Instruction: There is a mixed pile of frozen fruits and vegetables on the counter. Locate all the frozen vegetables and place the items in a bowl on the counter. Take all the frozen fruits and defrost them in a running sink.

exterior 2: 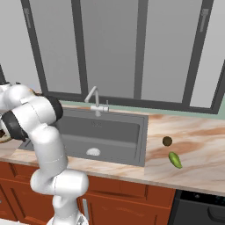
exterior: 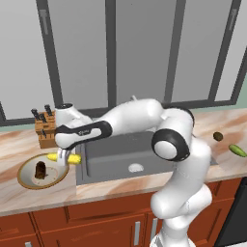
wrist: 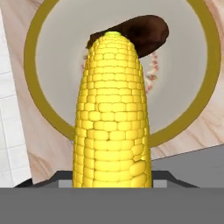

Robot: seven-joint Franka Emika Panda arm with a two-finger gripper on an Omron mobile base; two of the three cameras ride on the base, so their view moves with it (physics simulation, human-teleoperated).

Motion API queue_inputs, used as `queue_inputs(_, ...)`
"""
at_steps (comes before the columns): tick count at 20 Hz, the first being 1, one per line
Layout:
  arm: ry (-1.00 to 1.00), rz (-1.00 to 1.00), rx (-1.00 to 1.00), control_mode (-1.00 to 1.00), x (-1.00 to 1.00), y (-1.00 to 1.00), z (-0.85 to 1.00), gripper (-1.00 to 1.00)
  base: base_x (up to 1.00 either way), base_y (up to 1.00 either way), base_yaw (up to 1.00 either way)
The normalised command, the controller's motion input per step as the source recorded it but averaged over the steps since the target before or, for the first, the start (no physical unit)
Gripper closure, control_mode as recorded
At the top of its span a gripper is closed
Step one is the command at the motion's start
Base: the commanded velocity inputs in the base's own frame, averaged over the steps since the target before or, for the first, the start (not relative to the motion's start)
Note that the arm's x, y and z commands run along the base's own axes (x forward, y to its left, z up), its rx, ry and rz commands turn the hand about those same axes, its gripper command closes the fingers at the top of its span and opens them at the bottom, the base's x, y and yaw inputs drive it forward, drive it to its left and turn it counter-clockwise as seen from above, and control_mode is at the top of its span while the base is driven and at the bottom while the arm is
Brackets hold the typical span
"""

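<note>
Corn cob (wrist: 113,118) in claw (exterior: 64,157) over bowl (exterior: 25,170)

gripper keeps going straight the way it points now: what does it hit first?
Probably the bowl. The gripper, jaws shut on the corn cob, points down into it, so the cob would meet the bowl's rim on the sink side. The depth is unclear.

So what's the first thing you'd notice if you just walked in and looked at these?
The bright yellow corn cob jumps out, held in the white arm's gripper just above the wide cream bowl with the gold rim, where a dark brown lump already lies. Next comes the big dark grey sink in the middle of the counter, with a small brown ball and a green piece to its right.
</note>
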Motion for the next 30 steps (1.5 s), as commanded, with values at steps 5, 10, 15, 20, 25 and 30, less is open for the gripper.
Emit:
queue_inputs(5,0.03,0.05,0.00,-1.00,0.11,0.60,-0.22,1.00,0.00,0.00,0.00)
queue_inputs(10,0.07,0.08,0.00,-1.00,0.08,0.62,-0.21,1.00,0.00,0.00,0.00)
queue_inputs(15,0.05,0.00,-0.03,-1.00,0.24,0.28,-0.09,1.00,0.00,0.00,0.00)
queue_inputs(20,0.03,-0.02,-0.01,-1.00,0.23,0.01,-0.43,1.00,0.00,0.00,0.00)
queue_inputs(25,0.05,0.00,-0.01,-1.00,0.16,0.10,-0.43,1.00,0.00,0.00,0.00)
queue_inputs(30,0.05,0.00,0.00,-1.00,0.01,0.17,-0.38,-1.00,0.00,0.00,0.00)
